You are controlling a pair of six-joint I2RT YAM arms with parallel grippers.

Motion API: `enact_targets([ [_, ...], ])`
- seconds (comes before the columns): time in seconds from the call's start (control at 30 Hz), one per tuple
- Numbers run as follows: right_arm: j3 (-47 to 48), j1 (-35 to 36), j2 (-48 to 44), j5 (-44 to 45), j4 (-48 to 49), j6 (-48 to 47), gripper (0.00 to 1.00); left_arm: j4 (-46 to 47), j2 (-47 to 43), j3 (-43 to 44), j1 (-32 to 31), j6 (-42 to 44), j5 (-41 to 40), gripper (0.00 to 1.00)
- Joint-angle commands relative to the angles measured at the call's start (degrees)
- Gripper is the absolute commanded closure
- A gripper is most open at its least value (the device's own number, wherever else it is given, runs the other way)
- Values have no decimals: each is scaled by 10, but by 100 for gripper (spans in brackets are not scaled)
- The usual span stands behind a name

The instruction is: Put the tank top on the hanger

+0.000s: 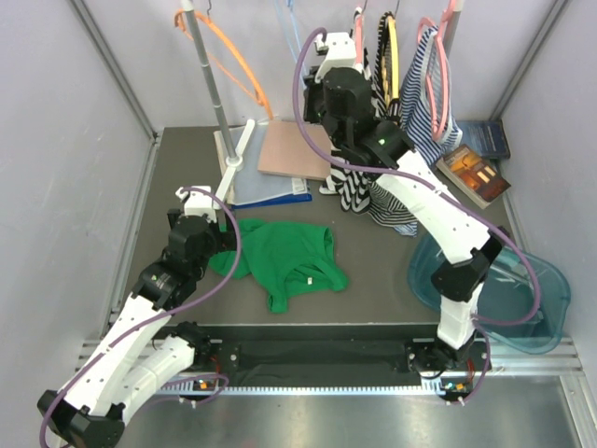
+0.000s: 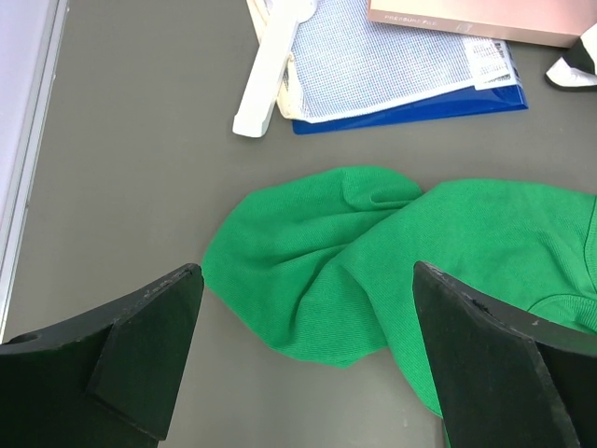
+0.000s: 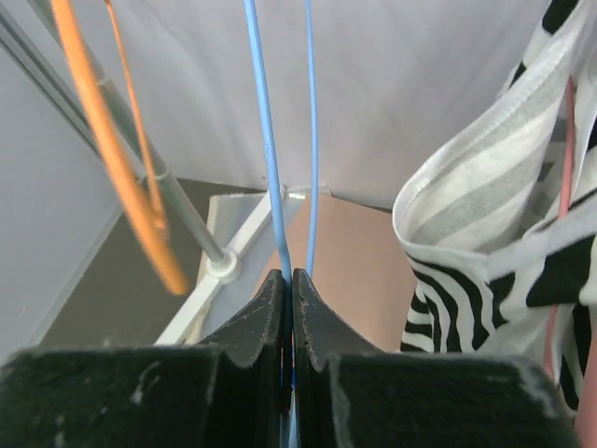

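Observation:
The bright-green tank top lies crumpled on the dark table; its white label faces up. In the left wrist view the tank top has its left lobe lying between and just beyond my fingers. My left gripper is open and empty, well above that edge; in the top view it sits at the top's left side. The light-blue hanger hangs at the back. My right gripper is shut on one of its wires, up by the rack.
An orange hanger hangs on the rack pole. Striped tops on pink hangers hang at the back right. A blue folder and a tan book lie behind the tank top. Books and a blue bin are at the right.

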Motion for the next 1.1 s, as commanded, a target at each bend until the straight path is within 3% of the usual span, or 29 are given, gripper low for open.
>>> enact_targets([
  [0.0,-70,9,-63,9,44,-9,100,31,5,-9,3,6,3,1],
  [0.43,-250,73,-203,38,50,-31,100,22,65,-1,2,-3,42,1],
  [0.63,-324,110,-273,58,36,-33,100,-36,160,52,3,-128,74,2],
  [0.8,-417,113,-351,38,27,-5,100,40,181,-27,3,-200,113,6],
  [0.97,-506,112,-410,20,25,19,100,59,189,-79,2,-224,95,19],
  [1.07,-562,112,-437,8,36,41,100,104,184,-112,3,-243,125,22],
])
